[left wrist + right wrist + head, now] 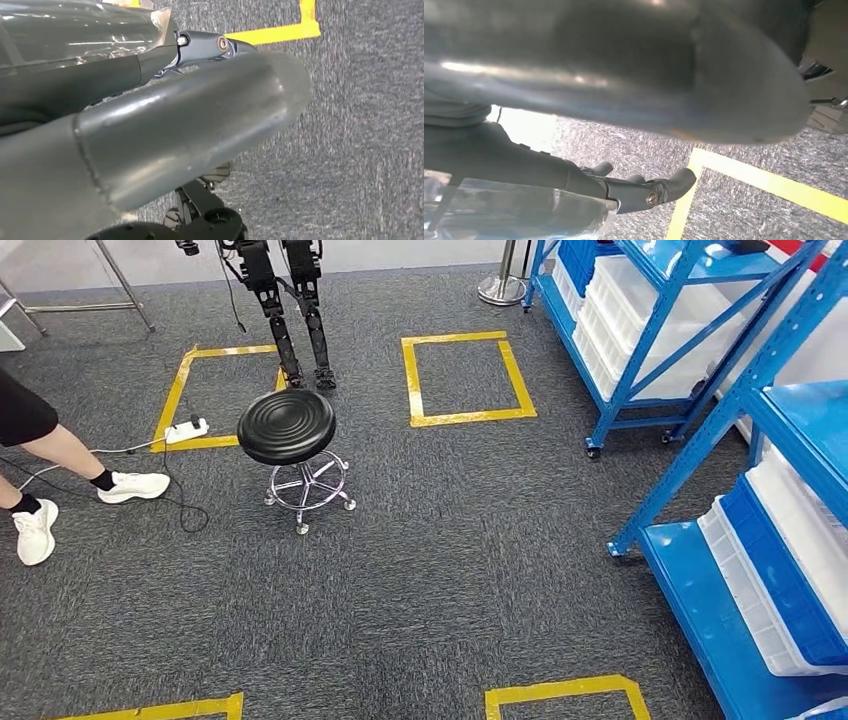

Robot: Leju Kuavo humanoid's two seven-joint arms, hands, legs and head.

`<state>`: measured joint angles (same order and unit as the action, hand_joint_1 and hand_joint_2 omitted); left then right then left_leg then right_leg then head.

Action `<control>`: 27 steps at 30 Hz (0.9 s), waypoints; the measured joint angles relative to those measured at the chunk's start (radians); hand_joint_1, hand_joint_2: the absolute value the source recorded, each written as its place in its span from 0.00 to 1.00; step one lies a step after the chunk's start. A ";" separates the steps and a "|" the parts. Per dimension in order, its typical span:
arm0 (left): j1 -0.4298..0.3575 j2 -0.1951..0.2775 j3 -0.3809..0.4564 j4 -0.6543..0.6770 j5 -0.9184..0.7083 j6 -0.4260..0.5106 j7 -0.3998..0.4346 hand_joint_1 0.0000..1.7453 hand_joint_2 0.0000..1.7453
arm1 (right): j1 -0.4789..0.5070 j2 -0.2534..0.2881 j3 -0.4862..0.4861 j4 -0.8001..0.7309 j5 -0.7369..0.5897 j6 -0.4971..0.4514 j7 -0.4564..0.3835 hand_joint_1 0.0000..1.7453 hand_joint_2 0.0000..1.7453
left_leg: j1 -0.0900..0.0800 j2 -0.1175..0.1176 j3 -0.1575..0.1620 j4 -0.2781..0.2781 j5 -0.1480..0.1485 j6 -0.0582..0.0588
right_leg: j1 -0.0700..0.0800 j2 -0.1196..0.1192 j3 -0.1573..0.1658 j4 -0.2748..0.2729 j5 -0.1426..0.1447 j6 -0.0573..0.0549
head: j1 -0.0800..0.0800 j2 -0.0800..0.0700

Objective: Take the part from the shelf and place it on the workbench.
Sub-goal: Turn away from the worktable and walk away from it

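The shelf point(690, 335) stands off to the robot's right, blue frames holding white and blue bins point(640, 320), so the right arm is the nearer one, and I judge a turn that way comes first. Which bin holds the part I cannot tell. From the head, a stool point(287, 426) sits ahead on the carpet. The wrist cameras add the left hand point(150, 125) and right hand point(634, 192) hanging over the floor; whether their fingers are spread or curled I cannot tell
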<state>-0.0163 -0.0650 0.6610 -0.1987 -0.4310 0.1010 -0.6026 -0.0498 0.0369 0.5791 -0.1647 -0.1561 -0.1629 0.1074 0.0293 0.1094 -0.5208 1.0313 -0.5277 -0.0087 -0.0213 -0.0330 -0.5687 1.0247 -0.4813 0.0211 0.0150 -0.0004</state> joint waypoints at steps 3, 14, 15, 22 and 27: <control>0.002 -0.001 0.012 0.000 0.003 0.011 0.006 0.00 0.00 | 0.000 0.001 0.001 0.000 0.013 0.002 -0.004 0.00 0.00 | 0.004 -0.079 -0.049 0.119 -0.082 -0.006 | -0.002 0.029 0.004 -0.004 0.007 -0.024 | -0.005 0.000; 0.008 -0.004 0.036 0.000 0.009 0.030 0.024 0.00 0.00 | -0.007 0.004 0.013 0.000 0.033 0.019 -0.001 0.00 0.00 | -0.007 -0.174 -0.004 -0.002 0.004 0.032 | 0.014 0.160 -0.017 0.002 0.022 -0.010 | -0.005 0.000; 0.006 -0.004 0.038 -0.001 0.009 0.030 0.025 0.00 0.00 | -0.006 0.004 0.014 0.000 0.033 0.020 0.000 0.00 0.00 | -0.008 -0.161 -0.001 -0.009 0.009 0.038 | 0.013 0.152 -0.024 0.007 0.021 -0.005 | -0.005 0.000; 0.008 -0.004 0.046 -0.001 0.003 0.029 0.020 0.00 0.00 | -0.007 0.001 0.022 0.001 0.036 0.020 0.003 0.00 0.00 | -0.008 -0.056 0.005 -0.026 0.015 0.053 | -0.002 0.043 -0.158 0.263 -0.073 0.009 | 0.004 0.000; 0.006 -0.003 0.047 -0.002 0.001 0.029 0.018 0.00 0.00 | -0.010 -0.002 0.024 0.000 0.037 0.019 0.003 0.00 0.00 | -0.011 -0.003 0.024 -0.023 -0.005 0.022 | -0.005 -0.037 -0.010 0.011 0.006 0.027 | 0.003 0.000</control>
<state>-0.0098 -0.0685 0.7079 -0.2006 -0.4295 0.1303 -0.5841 -0.0600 0.0347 0.6031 -0.1642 -0.1194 -0.1436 0.1102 0.0179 0.1069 -0.4963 1.0085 -0.5323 0.0128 -0.0261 -0.0696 -0.5791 1.0354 -0.4755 0.0483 0.0184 -0.0004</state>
